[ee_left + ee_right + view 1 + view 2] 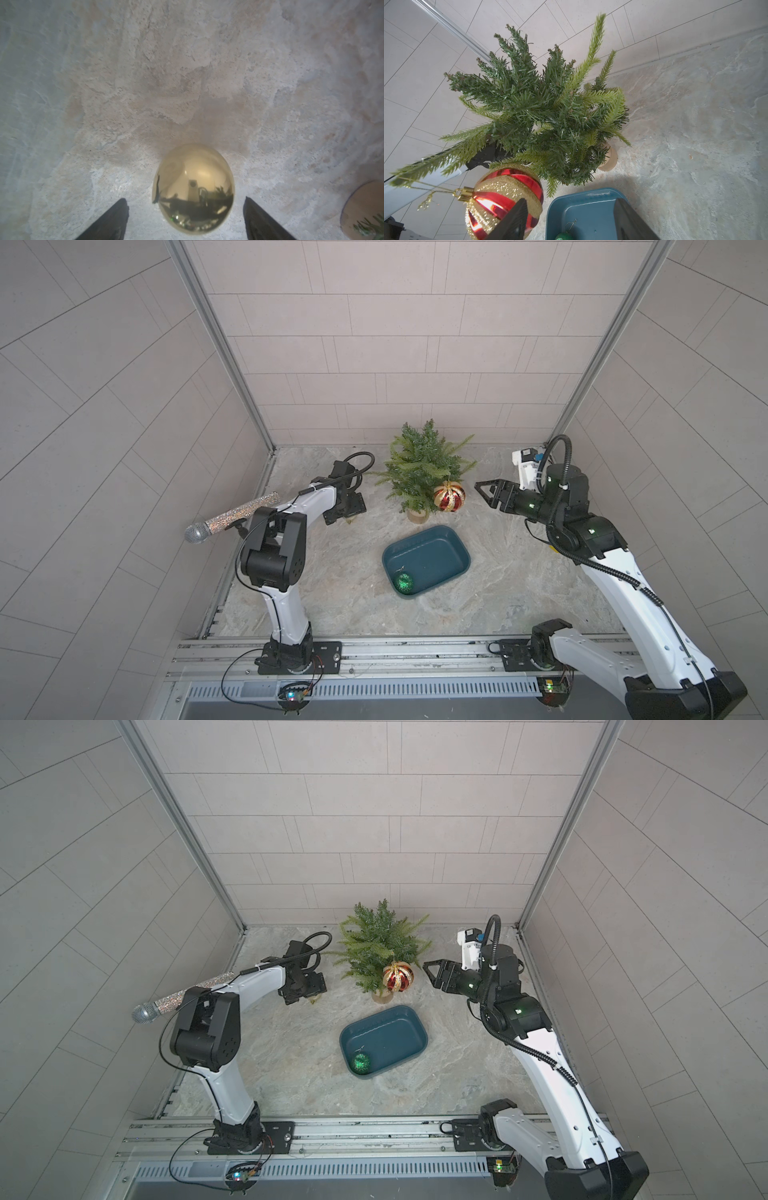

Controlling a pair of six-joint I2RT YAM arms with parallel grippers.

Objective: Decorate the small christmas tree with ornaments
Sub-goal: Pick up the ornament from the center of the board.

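Note:
The small christmas tree [422, 464] [380, 944] [542, 108] stands upright at the back of the table on its wooden stump [365, 207]. A red-and-gold ornament [449, 496] [397, 977] [502, 199] hangs by a gold thread from a low branch on its right. My right gripper [484, 491] [571, 200] is open just right of that ball, holding nothing. A shiny gold ornament [193, 187] lies on the table left of the tree. My left gripper [345, 514] [186, 199] points down over it, open, its fingers [116, 218] apart from the ball on both sides. A green glitter ornament [404, 582] [360, 1062] [564, 236] lies in the tub.
A dark teal tub [453, 547] [411, 1019] [583, 193] sits in front of the tree. A glittery microphone [232, 516] sticks out by the left wall, behind my left arm. A white camera mount sits on my right wrist.

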